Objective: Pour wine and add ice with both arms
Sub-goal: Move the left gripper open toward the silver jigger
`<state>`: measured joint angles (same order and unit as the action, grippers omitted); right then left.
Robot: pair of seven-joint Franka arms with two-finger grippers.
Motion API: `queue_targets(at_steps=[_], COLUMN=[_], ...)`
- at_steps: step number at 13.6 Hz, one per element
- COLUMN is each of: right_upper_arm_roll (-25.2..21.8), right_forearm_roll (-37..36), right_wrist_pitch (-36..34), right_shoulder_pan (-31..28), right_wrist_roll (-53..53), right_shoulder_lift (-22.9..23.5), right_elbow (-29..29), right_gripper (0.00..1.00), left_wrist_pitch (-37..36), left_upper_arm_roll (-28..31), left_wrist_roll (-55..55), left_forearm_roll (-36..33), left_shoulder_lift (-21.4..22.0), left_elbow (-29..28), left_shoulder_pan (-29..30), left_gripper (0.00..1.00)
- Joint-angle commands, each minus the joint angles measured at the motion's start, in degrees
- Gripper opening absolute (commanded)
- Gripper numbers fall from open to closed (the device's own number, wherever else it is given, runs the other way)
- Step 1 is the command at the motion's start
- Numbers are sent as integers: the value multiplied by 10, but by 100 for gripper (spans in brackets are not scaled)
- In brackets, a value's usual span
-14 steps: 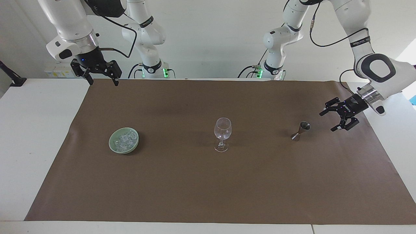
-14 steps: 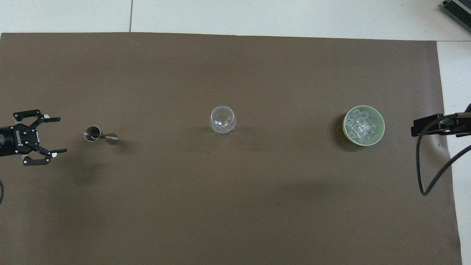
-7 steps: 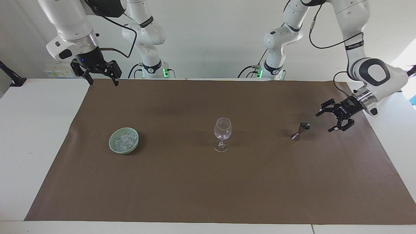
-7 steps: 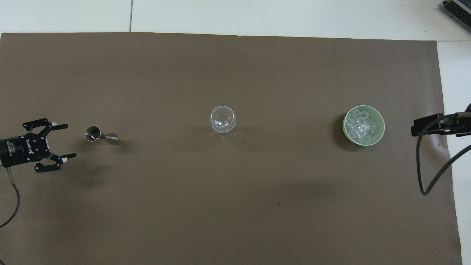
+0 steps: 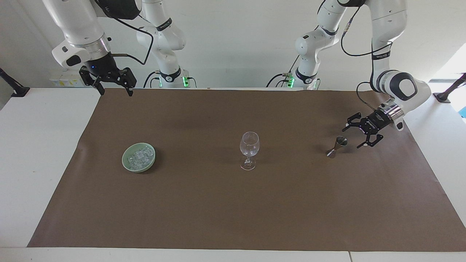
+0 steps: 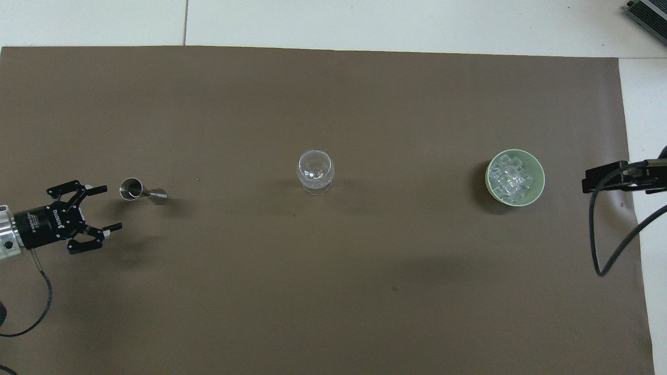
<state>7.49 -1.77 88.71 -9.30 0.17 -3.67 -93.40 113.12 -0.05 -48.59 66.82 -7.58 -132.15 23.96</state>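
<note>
A brown mat (image 5: 233, 203) covers most of a white table (image 5: 40, 153), and three things stand on it in a row. Toward the right arm's end sits a pale green bowl (image 5: 127, 164) filled with ice (image 5: 139, 157): small clear, glassy cubes heaped together, their separate edges hard to tell apart. In the middle of the row stands a wine glass (image 5: 249, 150), upright and clear, with nothing visible inside it. Toward the left arm's end stands a small metal measuring cup (image 5: 337, 145) shaped like an hourglass; whether it holds liquid cannot be seen. The right gripper (image 5: 114, 89) hangs in the air over the mat's right end, well apart from the bowl, its fingers spread and empty; in the overhead view only a dark part of that arm and a cable show at the frame's edge. The left gripper (image 5: 354, 137) is low beside the measuring cup, turned sideways toward it, its fingers spread wide and not touching the cup.
</note>
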Motion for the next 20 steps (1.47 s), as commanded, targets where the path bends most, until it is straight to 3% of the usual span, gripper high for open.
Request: queue_targets(at_steps=[1, 7, 12, 20], right_upper_arm_roll=[1, 1, 1, 1], right_forearm_roll=[3, 3, 3, 3], right_wrist_pitch=[0, 1, 0, 1], right_shoulder_pan=[-2, -2, -2, -2], right_wrist_roll=[-11, -11, -11, -11], right_shoulder_lift=[-12, -12, -12, -12], right_elbow=[-13, -13, -13, -13], right_gripper=[100, 100, 100, 100], left_wrist_pitch=[18, 22, 28, 79], left_upper_arm_roll=[-5, -6, -6, -6], left_wrist_roll=[51, 116, 152, 211], left_forearm_roll=[38, 156, 207, 341], left_shoulder_lift=[18, 12, 5, -11], left_elbow=[-48, -79, -88, -93], left_shoulder_pan=[6, -5, -23, -85], left_gripper=[100, 100, 100, 100])
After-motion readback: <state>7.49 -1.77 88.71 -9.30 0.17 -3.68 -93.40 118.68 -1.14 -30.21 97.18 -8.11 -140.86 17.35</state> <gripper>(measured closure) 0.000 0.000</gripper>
